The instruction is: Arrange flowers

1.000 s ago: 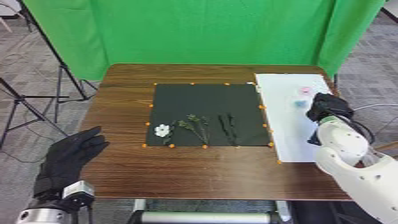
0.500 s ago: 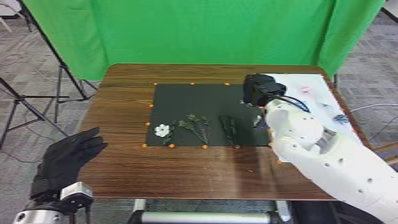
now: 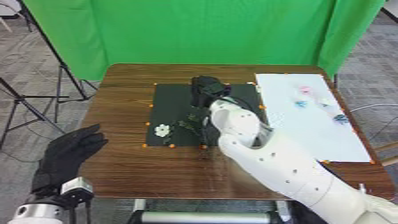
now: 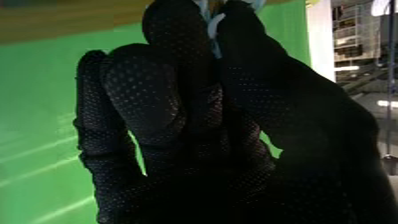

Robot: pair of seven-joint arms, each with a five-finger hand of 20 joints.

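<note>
In the head view, my right hand (image 3: 209, 91) is over the upper part of the black mat (image 3: 170, 103). In the right wrist view, thumb and fingers of my right hand (image 4: 200, 115) pinch a pale bluish-white piece (image 4: 216, 31) at their tips. A white flower (image 3: 162, 130) lies at the mat's lower left, beside green sprigs (image 3: 189, 123). My right arm covers part of the dark stems. On the white sheet (image 3: 306, 142) lie a pink flower (image 3: 305, 90), a light blue one (image 3: 300, 104) and a dark bluish one (image 3: 340, 119). My left hand (image 3: 69, 152) is open at the table's left edge.
Small orange dots (image 3: 171, 145) line the mat's edges. The brown table (image 3: 151, 175) extends in front of the mat. A green curtain (image 3: 204, 35) hangs behind it, and black stands (image 3: 55, 95) are at the left.
My right hand has moved left from the white sheet to over the black mat, uncovering the dark bluish flower. The left hand has barely moved.
</note>
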